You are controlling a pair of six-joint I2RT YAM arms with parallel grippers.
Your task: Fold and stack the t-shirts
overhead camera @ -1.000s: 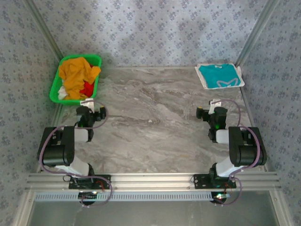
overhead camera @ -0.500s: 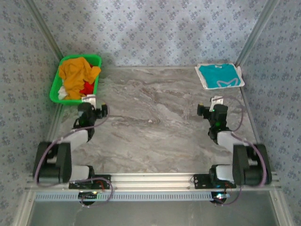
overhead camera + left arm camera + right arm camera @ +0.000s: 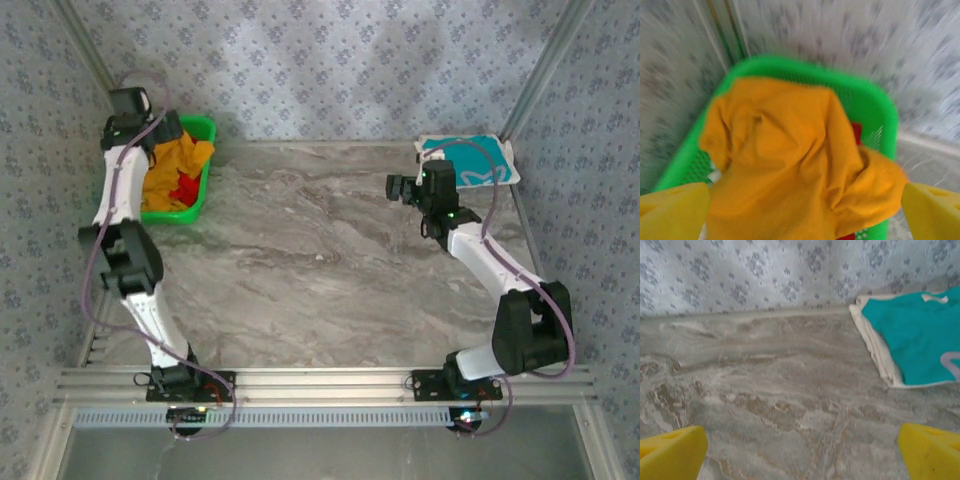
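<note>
My left fingers [image 3: 670,207] hang spread and empty above the yellow-orange tee [image 3: 785,150], which lies crumpled in the green basket [image 3: 875,115] with 1 fold spilling over the rim. I judge a deep pinch could snag the red cloth [image 3: 183,190] beneath, or drag the basket along. The right fingers [image 3: 670,450], also spread, face bare tabletop to the left of the teal tee [image 3: 915,340], folded flat at the far right corner of the tabletop [image 3: 765,380].
</note>
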